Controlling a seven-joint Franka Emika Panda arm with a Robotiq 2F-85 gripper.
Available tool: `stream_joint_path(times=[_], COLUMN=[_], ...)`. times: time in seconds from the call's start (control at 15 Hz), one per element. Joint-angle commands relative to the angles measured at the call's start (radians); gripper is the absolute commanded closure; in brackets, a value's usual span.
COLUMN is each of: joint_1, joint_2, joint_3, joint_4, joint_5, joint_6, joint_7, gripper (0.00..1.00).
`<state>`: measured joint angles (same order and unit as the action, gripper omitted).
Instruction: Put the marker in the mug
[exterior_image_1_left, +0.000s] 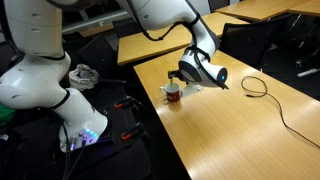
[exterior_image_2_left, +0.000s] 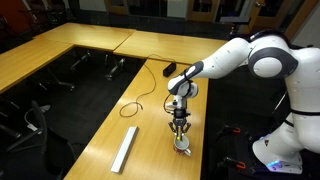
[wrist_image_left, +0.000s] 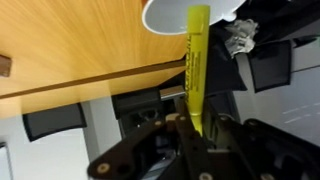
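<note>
- The Robotiq gripper (wrist_image_left: 197, 128) has its two dark fingers closed down to a narrow gap on the short, thin, bright yellow marker (wrist_image_left: 196, 60). It grips the marker by one end, and most of the barrel sticks out beyond the fingertips
- The marker is off the table, carried in the grip. In both exterior views it is small but visible as a bit of yellow at the gripper (exterior_image_1_left: 186, 76)
- The small dark red mug with a white inside (exterior_image_1_left: 174, 93) stands upright on the light wooden tabletop (exterior_image_1_left: 240, 130), close to the long edge that runs beside the robot's base and well away from the opposite edge
- The key relation: in the wrist view the marker's long axis runs straight out from the fingers, and its free tip overlaps the mug's white rim (wrist_image_left: 165, 12), so the mug lies directly ahead along the marker
- In an exterior view the gripper (exterior_image_2_left: 180, 127) hangs just above the mug (exterior_image_2_left: 181, 146), pointing more sideways than down, with the tip near the opening. I cannot tell whether the tip is already inside
- By my judgement, what remains is a short descent along that axis and then parting the fingers. A tip that catches the rim could tip the mug toward the near edge
- The long grey flat bar (exterior_image_2_left: 125, 148) and the black cable (exterior_image_2_left: 140, 95) lie well apart from the mug, further in from that edge
</note>
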<state>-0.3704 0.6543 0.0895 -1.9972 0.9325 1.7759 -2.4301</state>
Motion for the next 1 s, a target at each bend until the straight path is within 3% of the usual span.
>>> stream_joint_path(times=[0.0, 0.07, 0.13, 0.33, 0.6, 0.93], joint_1=[0.033, 0.037, 0.037, 0.049, 0.137, 0.22], joint_2=[0.064, 0.078, 0.089, 0.072, -0.047, -0.173], joint_3=[-0.045, -0.048, -0.048, -0.047, -0.089, -0.109], joint_4=[0.065, 0.074, 0.082, 0.076, 0.009, -0.061], joint_5=[0.02, 0.015, 0.017, 0.01, -0.051, -0.22], joint_6=[-0.056, -0.053, -0.053, -0.052, 0.014, 0.03], joint_7=[-0.008, -0.007, -0.006, -0.006, 0.173, 0.406], gripper=[0.95, 0.69, 0.55, 0.34, 0.03, 0.0])
